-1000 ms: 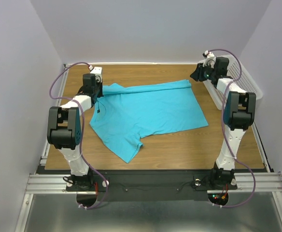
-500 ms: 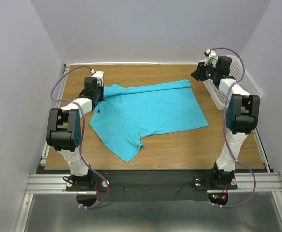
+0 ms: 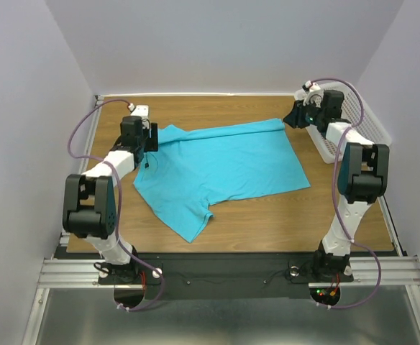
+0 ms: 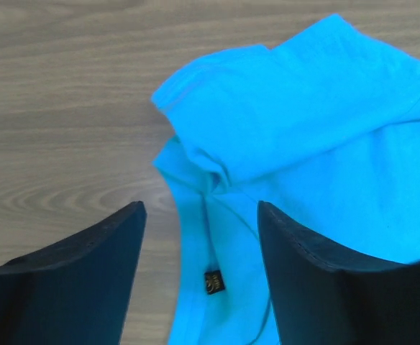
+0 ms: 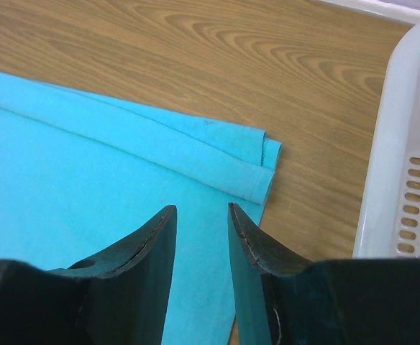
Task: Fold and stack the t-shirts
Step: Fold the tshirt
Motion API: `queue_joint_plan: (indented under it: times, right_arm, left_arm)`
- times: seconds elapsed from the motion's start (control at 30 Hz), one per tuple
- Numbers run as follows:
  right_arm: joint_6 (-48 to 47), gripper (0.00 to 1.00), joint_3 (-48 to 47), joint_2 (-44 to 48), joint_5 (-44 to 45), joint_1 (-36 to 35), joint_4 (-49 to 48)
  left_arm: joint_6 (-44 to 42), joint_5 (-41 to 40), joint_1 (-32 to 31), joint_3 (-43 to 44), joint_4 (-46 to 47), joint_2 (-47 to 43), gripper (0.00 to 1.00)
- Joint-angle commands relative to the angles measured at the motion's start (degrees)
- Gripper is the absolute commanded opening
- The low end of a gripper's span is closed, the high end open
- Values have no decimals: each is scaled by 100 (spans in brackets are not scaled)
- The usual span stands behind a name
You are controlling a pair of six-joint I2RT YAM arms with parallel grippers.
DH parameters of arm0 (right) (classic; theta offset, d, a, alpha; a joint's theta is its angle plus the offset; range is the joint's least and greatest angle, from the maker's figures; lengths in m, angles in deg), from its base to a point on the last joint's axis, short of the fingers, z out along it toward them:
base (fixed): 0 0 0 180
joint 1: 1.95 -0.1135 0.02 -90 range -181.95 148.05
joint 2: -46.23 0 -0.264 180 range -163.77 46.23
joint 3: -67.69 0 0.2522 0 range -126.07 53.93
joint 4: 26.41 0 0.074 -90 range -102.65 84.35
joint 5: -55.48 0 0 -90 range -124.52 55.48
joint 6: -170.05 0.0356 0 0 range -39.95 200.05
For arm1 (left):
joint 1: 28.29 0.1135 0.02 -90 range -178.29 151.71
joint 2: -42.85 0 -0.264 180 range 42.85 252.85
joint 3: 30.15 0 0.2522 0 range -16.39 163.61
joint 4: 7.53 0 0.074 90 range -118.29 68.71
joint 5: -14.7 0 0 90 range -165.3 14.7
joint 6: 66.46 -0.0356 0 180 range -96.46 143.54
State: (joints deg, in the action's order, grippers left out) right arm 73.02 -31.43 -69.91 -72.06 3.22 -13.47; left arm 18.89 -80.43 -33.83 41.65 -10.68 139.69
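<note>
The turquoise-blue cotton t-shirt (image 3: 224,162) lies partly folded below our left pincer (image 4: 199,208), released, and our right pincer (image 5: 201,208), narrowly parted and empty; we judge most folding remains.

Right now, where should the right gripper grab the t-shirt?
Probably the far hem corner of the t-shirt, nearest the basket: two layers end there, flat on the table. Come down from above with the right gripper straddling that edge.
</note>
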Motion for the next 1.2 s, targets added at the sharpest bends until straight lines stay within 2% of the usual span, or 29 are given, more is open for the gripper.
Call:
queue_joint_plan:
  times: [0.0, 0.03, 0.17, 0.2, 0.33, 0.4, 0.6, 0.87, 1.0, 1.17]
  right_arm:
    - [-141, 41, 98, 618, -131, -42, -191]
    - [-141, 41, 142, 671, -148, -42, -199]
    - [-71, 41, 458, 996, -350, -42, -190]
    - [-19, 41, 529, 1171, -377, -42, -190]
    - [78, 41, 880, 1584, -544, -42, -182]
    - [114, 41, 1099, 1812, -614, -42, -173]
    - [167, 41, 1522, 2165, -676, -42, -164]
    - [280, 41, 1803, 2394, -711, -42, -173]
    - [298, 41, 1892, 2508, -729, -34, -173]
    - [316, 41, 2015, 2605, -711, -42, -164]
  left_arm:
    - [323, -270, 114, -179, 389, -1051, 84]
    - [446, -87, 158, -197, 424, -1105, 87]
    - [1184, 486, 431, 293, 188, -799, 88]
    - [1377, 843, 509, 452, -22, -476, 88]
    - [1799, 1461, 738, 1199, -357, 361, 84]
    - [2089, 1601, 800, 1568, -384, 790, 84]
    - [2388, 1735, 870, 1973, -639, 1266, 80]
    - [2653, 1725, 949, 2010, -588, 1566, 77]
    - [2688, 1708, 958, 2193, -551, 1716, 71]
    - [2706, 1681, 976, 2334, -552, 1777, 48]
